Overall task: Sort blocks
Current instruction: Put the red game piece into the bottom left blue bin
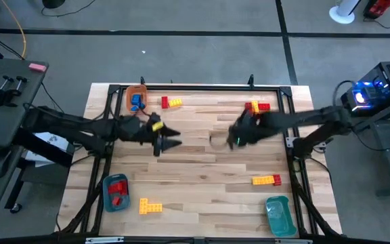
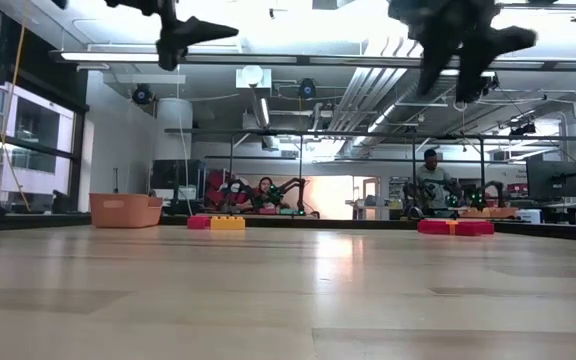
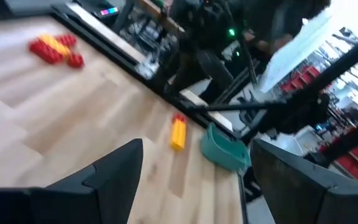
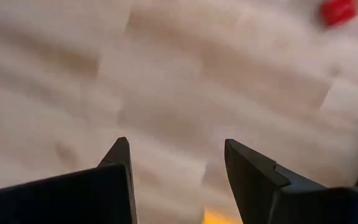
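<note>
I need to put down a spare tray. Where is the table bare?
Bare wood lies along the front between the yellow block row and the teal tray. The middle, between left gripper and right gripper, is bare too.

Blocks [image 1: 266,180] red, yellow; blue in orange tray [image 1: 137,99]; teal tray [image 1: 278,215].

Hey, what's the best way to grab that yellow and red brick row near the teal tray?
Come straight down on the yellow-and-red row with the right tool and pinch across its narrow width at mid-length. It lies flat, long axis across the table, apart from the teal tray, so both long sides look free.
</note>
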